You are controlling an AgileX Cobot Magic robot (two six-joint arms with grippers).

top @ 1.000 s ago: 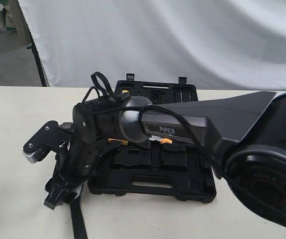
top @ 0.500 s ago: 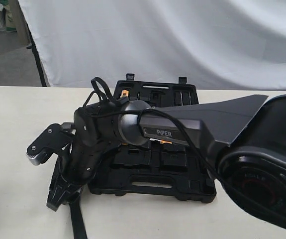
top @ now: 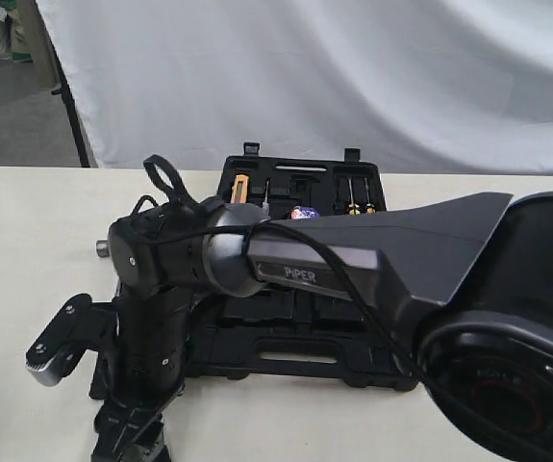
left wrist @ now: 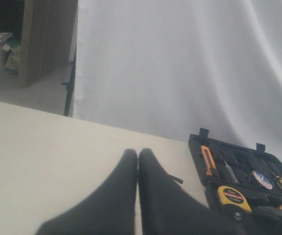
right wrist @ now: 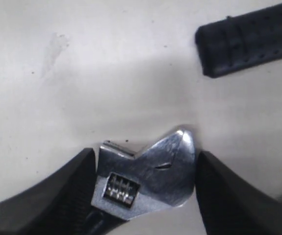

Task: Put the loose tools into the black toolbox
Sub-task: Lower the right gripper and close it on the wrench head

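Note:
The silver adjustable wrench [right wrist: 148, 174] lies flat on the table, its head between my right gripper's [right wrist: 145, 155] fingers. The jaws stand open, one close on each side. A black dimpled handle end [right wrist: 248, 39], the hammer's by its look, lies apart from it. In the exterior view the right gripper [top: 127, 438] points down at the table, left of the open black toolbox [top: 295, 361]. The dark tape roll [top: 305, 214] sits in the toolbox's far half, also in the left wrist view [left wrist: 262, 179]. My left gripper [left wrist: 138, 154] is shut and empty above bare table.
The toolbox [left wrist: 195, 147] holds a yellow tape measure [left wrist: 234, 198], an orange-handled knife [left wrist: 208, 160] and yellow screwdrivers [top: 358, 204]. The right arm [top: 353, 255] stretches across the box. A white curtain hangs behind the table.
The right arm swung down and toward the near left corner, lowering its gripper to the table. The toolbox's far half with the tape roll came into sight.

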